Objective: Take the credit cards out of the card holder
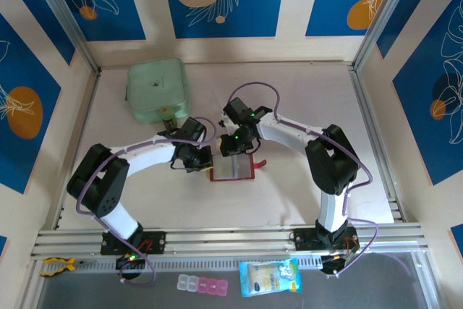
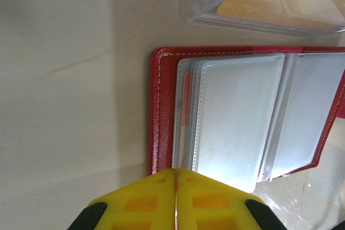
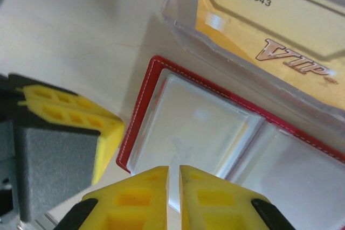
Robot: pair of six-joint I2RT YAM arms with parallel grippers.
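Evidently nothing is gripped: both jaws are closed at the open card holder [image 2: 160, 106]; opening is required next.

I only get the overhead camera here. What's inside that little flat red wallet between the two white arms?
Observer: The left wrist camera shows the flat red leather-like card holder lying open, with a stack of greyish clear plastic pockets inside.
Visitor: Anything beside it?
Observer: A clear plastic case lies just past its edge, and a gold card marked VIP shows through it.
Visitor: Are the claws holding anything?
Observer: No. The left gripper has its yellow fingers pressed together, empty. The right gripper is shut but for a slit.
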